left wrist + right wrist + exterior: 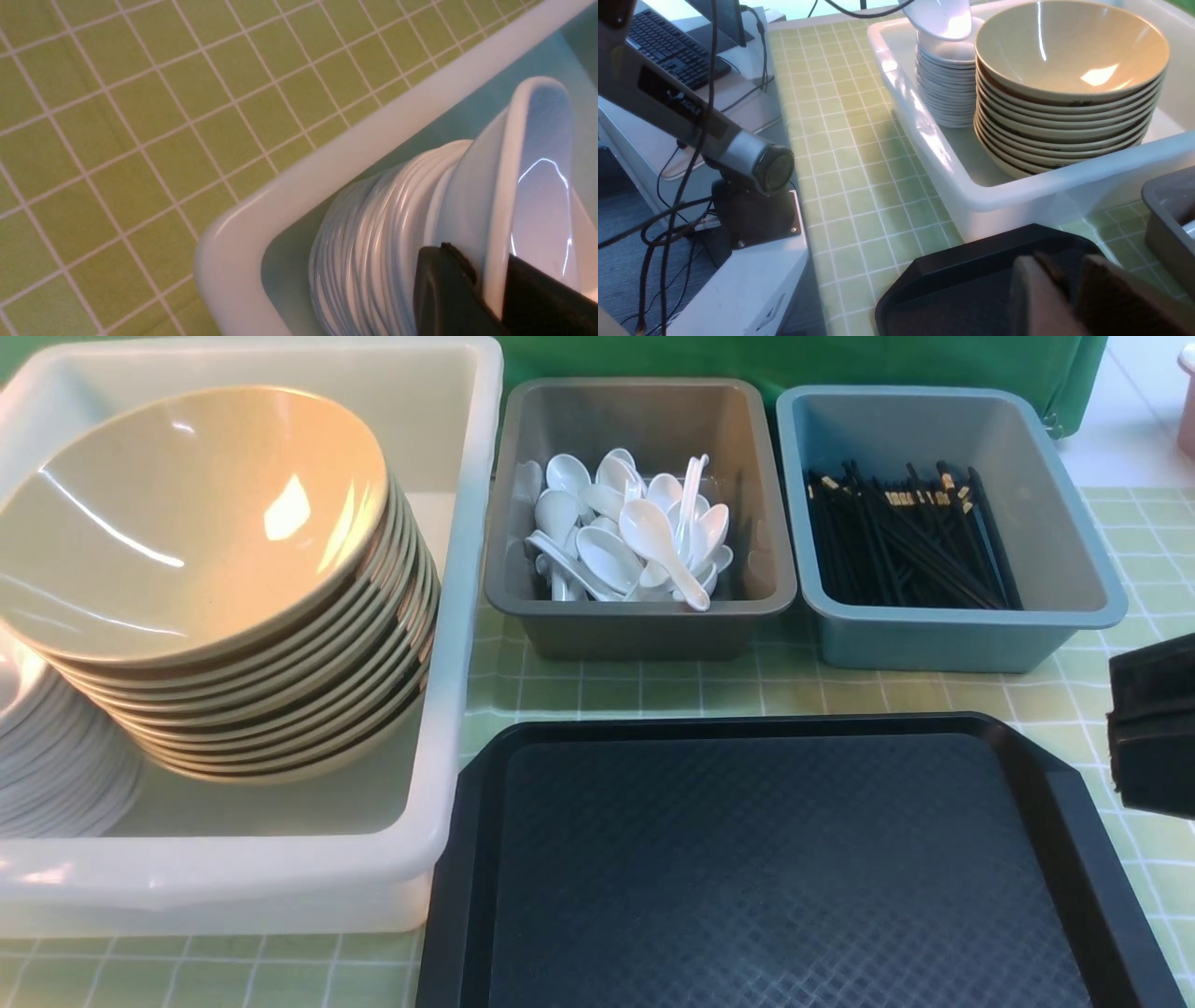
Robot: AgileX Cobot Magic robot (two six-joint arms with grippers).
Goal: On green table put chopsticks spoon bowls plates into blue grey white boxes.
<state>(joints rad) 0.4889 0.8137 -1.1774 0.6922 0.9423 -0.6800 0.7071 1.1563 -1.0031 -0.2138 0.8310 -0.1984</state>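
While left gripper (pixel 495 289) pinches rim of white bowl (pixel 523 186), tilted over stack (pixel 945 88) in white box (pixel 448 616) at 9 o'clock, right gripper (pixel 1069 289) fingers nearly closed, empty, over black tray (pixel 775 859).

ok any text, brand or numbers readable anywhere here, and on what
"AGILE": white lettering on the dark panel of the left arm, right wrist view; anything after it is cut off or blurred.
Keyboard key legends: too small to read.
Boxes, tableware and black tray: no text visible.
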